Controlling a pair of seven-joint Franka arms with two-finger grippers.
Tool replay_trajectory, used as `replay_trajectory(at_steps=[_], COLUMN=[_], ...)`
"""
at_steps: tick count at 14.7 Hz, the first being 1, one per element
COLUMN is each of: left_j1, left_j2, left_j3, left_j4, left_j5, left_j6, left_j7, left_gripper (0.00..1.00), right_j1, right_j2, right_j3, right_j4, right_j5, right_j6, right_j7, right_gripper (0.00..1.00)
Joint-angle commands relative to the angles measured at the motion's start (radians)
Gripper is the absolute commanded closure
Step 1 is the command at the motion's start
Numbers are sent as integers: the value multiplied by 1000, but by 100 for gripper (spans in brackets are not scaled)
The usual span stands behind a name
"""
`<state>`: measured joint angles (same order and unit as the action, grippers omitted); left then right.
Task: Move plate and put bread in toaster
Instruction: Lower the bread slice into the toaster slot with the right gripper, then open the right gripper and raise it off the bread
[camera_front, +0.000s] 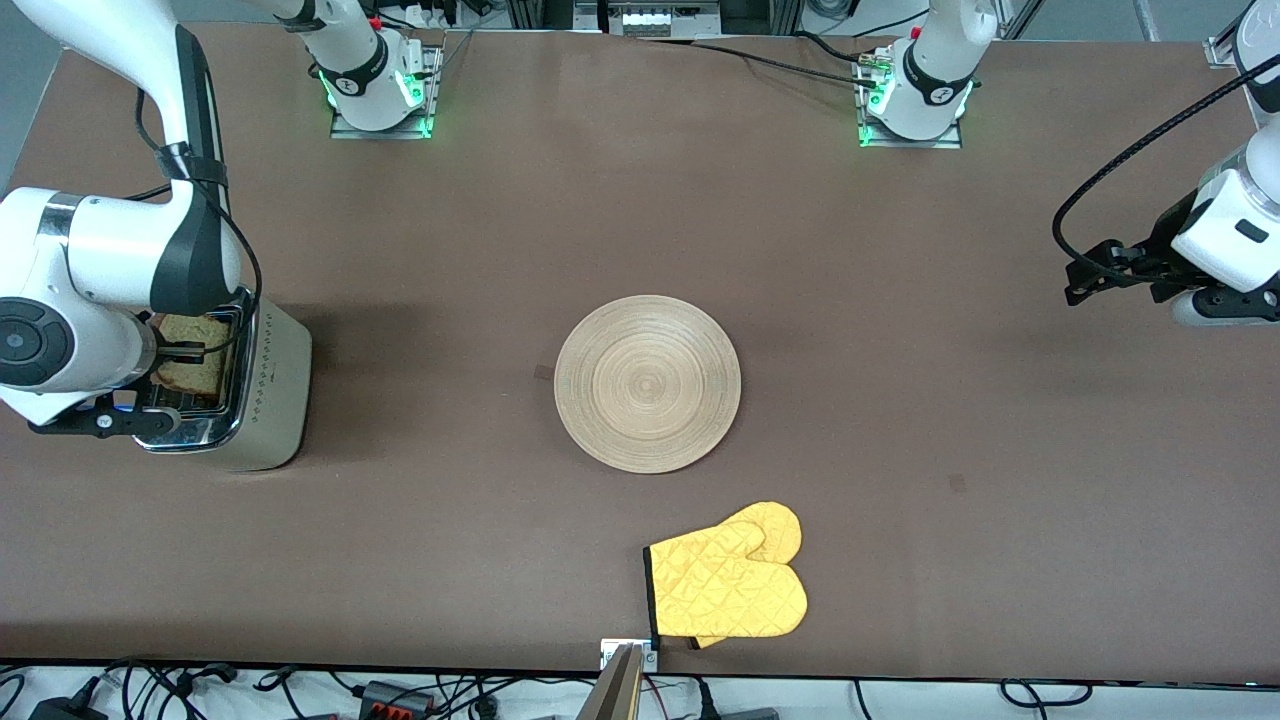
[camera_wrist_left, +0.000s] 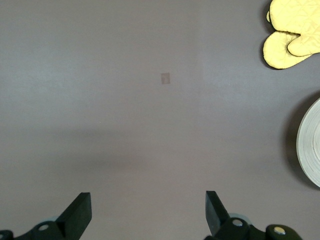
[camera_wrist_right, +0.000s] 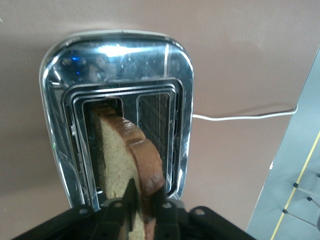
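We see the right gripper (camera_wrist_right: 142, 207) pinching the bread (camera_wrist_right: 125, 160) edge-down in 1 toaster (camera_wrist_right: 117, 115) slot; left gripper (camera_wrist_left: 147, 217) waits open near the table's end.

No readable text, label, brand or number on toaster (camera_front: 262, 385), plate (camera_front: 648, 383), oven mitt (camera_front: 730, 583) or tabletop (camera_front: 900, 420).

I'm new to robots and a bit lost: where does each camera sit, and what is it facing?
Front view: high across the table, facing both arms; right claw grips the brown bread slice in the chrome toaster.
Left wrist view: on that arm, facing bare table; open left claw.
Right wrist view: above the toaster.
Front and left wrist views share the round wooden plate and yellow quilted mitt.
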<state>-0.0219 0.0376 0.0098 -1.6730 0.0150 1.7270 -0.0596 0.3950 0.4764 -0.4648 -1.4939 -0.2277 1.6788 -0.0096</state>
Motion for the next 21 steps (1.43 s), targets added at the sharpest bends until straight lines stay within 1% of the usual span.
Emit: replay_trajectory(at_steps=[1, 2, 4, 7, 8, 10, 12, 13, 16, 17, 19, 21], left_j1=[8, 8, 8, 8, 8, 8, 8, 8, 8, 8, 8, 8], left_j2=[-7, -5, -5, -7, -7, -7, -7, -5, -5, -5, -5, -5], left_j3=[-7, -7, -7, -8, -8, -8, -8, -8, -8, -8, -8, -8], left_j4=[-4, -4, -4, -4, -4, -4, -4, -4, -4, -4, -4, -2], left_j5=[3, 3, 3, 28, 30, 31, 31, 31, 33, 33, 33, 33], left_j6=[2, 2, 2, 2, 2, 2, 2, 3, 6, 6, 8, 8], left_j7=[-8, -8, -6, -6, -8, -6, -6, -6, -6, -6, -6, -5], left_gripper=[0, 0, 0, 0, 0, 0, 0, 0, 0, 0, 0, 0], right_j1=[7, 7, 8, 11, 10, 8, 11, 10, 8, 5, -1, -7], right_j2=[-16, -21, -45, -79, -79, -81, -81, -85, -107, -114, -117, -114], right_j3=[3, 3, -1, 5, 3, 3, 3, 3, -4, -9, -14, -6], right_j4=[3, 7, 12, 15, 15, 5, 3, 3, 14, 14, 23, 105], right_j5=[18, 40, 122, 133, 140, 186, 189, 205, 326, 343, 344, 352], right_j6=[21, 21, 21, 22, 32, 67, 64, 58, 6, -4, -42, -102], right_j7=[-4, -4, -16, -18, -18, -26, -30, -29, -29, -30, -36, -30], right_gripper=[0, 0, 0, 0, 0, 0, 0, 0, 0, 0, 0, 0])
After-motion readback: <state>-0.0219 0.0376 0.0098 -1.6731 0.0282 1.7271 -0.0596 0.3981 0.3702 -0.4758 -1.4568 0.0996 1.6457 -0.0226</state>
